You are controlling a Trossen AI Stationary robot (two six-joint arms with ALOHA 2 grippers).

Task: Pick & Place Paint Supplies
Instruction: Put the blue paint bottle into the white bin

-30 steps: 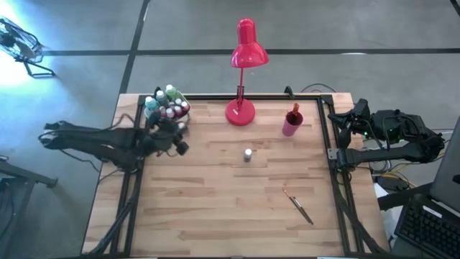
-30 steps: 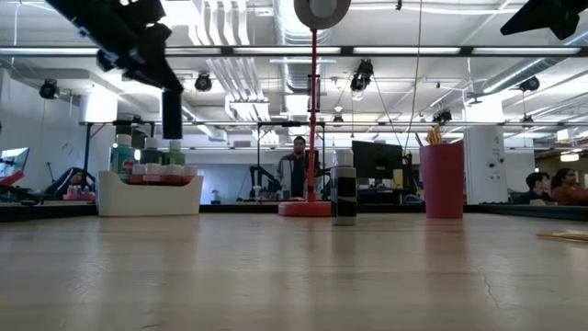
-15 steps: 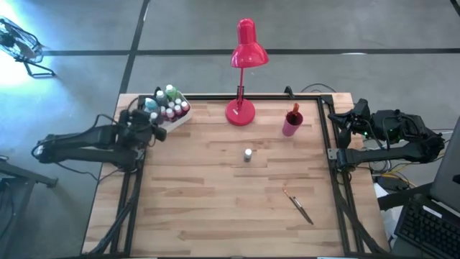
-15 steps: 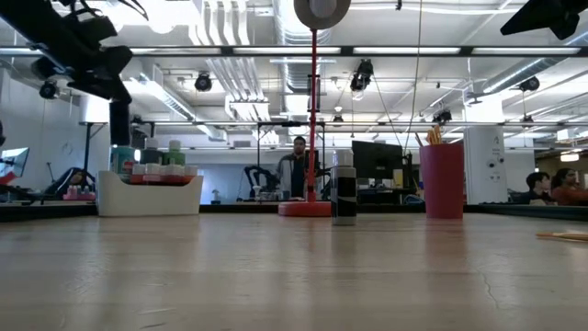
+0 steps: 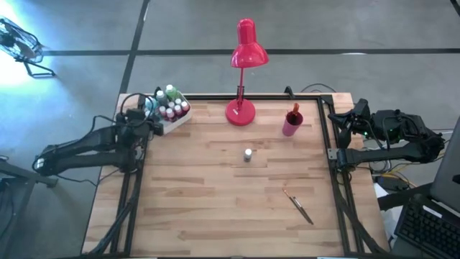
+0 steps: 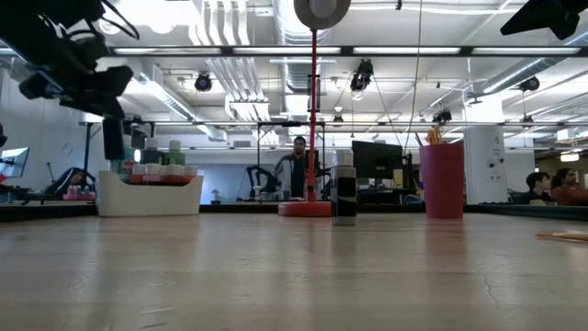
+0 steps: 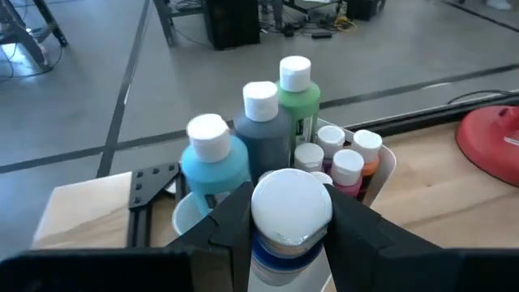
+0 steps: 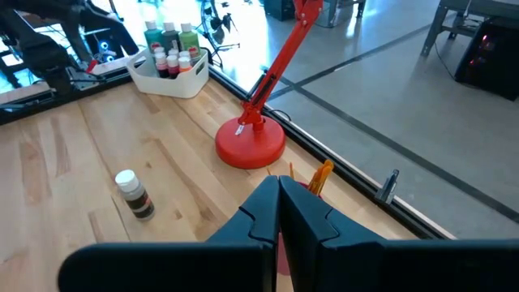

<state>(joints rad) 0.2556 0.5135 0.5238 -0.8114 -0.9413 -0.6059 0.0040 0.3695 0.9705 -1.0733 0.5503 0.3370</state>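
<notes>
Left wrist view shows my left gripper (image 7: 290,212) clamped on a white-capped blue paint bottle (image 7: 290,223), fingers pinching just under the cap. It looks light, rigid and slick, so I judge this high grip right. Ahead of the fingertips sits the white plastic caddy (image 7: 388,159) of bottles. My right gripper (image 8: 280,212) rests fully closed, empty.

Bin (image 5: 175,121) of paint bottles (image 5: 169,95) sits at the table's (image 5: 215,194) far left corner. Desk lamp (image 5: 241,111) stands at the middle of the far edge; cup (image 5: 291,124) to its right, toward the far right corner. Single bottle (image 5: 248,155) stands mid-table, before the lamp. Brush (image 5: 297,206) lies near the right edge, toward the front.
</notes>
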